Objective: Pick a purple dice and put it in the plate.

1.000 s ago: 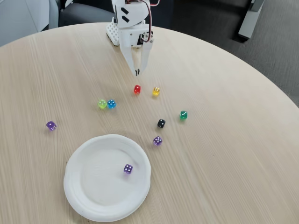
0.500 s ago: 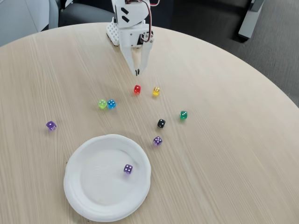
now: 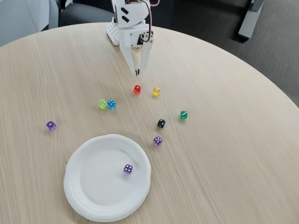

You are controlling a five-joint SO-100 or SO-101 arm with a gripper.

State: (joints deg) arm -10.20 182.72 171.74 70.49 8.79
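Currently three purple dice lie in the fixed view. Farthest toward the table's left edge sits a lone purple die (image 3: 51, 125), well apart from everything else. Next comes the plate (image 3: 81, 196), near the table's front edge, with one purple die (image 3: 128, 169) already lying inside it, right of the plate's middle. Just off the plate's upper right rim rests the purple dice (image 3: 158, 141), on the bare table (image 3: 233, 140), near the plate but not touching it. This die is judged the handiest target, being the closest to the plate.

Other dice must be avoided. A green die (image 3: 102, 104) and a blue die (image 3: 111, 103) sit side by side and look to be touching, left of centre. A red die (image 3: 137, 89) and a yellow die (image 3: 156, 91) lie just below the gripper (image 3: 137, 72). A black die (image 3: 161, 123) sits just above the target; a dark green die (image 3: 183, 115) lies farther right.

The gripper hangs at the table's far edge, pointing down, its fingers together at the tips and holding nothing.

Procedure, as judged:
1. Spread the fingers before descending.
2. Pass over the red and black dice with clearance.
3. Descend straddling the target, keeping clear of the black die.
4. Close squarely on opposite faces; the cube is tiny and may squirt out if pinched at a corner.
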